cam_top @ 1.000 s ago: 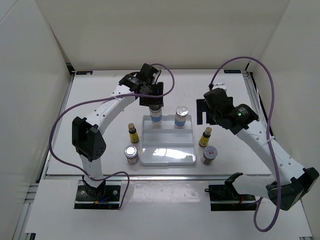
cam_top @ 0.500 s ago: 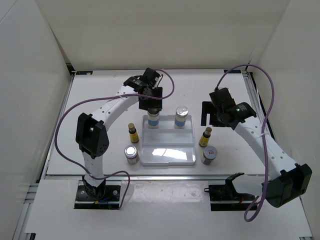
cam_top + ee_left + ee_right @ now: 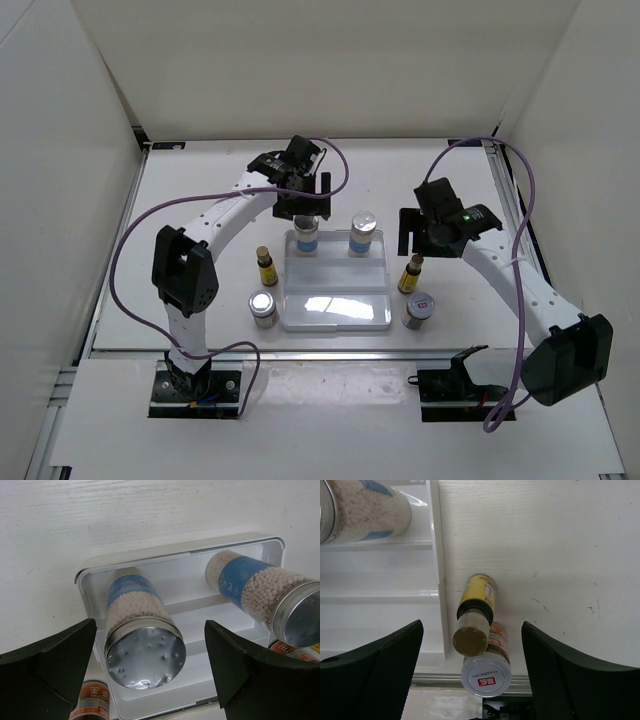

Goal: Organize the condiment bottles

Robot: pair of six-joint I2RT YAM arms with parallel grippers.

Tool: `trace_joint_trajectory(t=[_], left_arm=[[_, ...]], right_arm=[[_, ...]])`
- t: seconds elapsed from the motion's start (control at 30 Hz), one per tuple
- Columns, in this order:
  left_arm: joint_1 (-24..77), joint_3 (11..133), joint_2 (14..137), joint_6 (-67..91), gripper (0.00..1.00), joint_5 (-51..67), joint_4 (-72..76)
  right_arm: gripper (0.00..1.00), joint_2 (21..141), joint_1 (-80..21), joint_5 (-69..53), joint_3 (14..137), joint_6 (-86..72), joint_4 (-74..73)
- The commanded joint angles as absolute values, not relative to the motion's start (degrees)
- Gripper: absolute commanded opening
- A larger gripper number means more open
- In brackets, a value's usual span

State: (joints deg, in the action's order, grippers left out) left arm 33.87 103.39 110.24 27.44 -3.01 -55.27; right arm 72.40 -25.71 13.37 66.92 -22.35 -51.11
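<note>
Two tall white bottles with blue bands stand on the back step of the white tray [image 3: 335,312]: the left one [image 3: 308,238] [image 3: 134,607] and the right one [image 3: 362,232] [image 3: 250,585]. My left gripper [image 3: 306,208] [image 3: 150,667] hovers open over the left one, its fingers well apart from the silver cap. My right gripper [image 3: 420,240] [image 3: 472,655] is open above the right amber bottle [image 3: 410,273] [image 3: 476,602], with gaps on both sides. A silver-lidded jar [image 3: 418,310] [image 3: 486,672] stands just beside that bottle. The other amber bottle [image 3: 266,266] and jar [image 3: 263,308] stand left of the tray.
The tray's lower steps hold nothing. The tray's right wall [image 3: 435,555] lies close to the amber bottle. A metal rail runs along the table's near edge [image 3: 330,352]. White walls enclose the table on three sides.
My left gripper has opened wider and come down toward the left tall bottle, which stays upright on the tray. My right gripper has moved over the right amber bottle and its jaws have narrowed somewhat.
</note>
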Motion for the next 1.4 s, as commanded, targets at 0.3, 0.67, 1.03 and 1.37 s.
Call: trace_joint_trajectory(t=[0.3, 0.67, 1.03, 1.37], left_arm=[[33.4, 103.3, 90.0, 27.6, 1.00, -13.3, -55.1], [27.8, 88.0, 78.6, 26.4, 1.00, -13.9, -55.1], [27.8, 78.1, 74.4, 28.7, 1.00, -17.4, -54.6], [27.2, 79.4, 77.4, 28.0, 1.00, -12.7, -54.6]], right_arm=[[0.57, 72.3, -25.5, 12.7, 61.6, -23.2, -49.4], [0.00, 71.8, -25.5, 14.2, 64.2, -23.2, -50.6], [0.00, 67.6, -31.5, 12.9, 74.9, -21.4, -53.7], [0.00, 74.5, -37.4, 11.6, 75.5, -22.0, -48.5]])
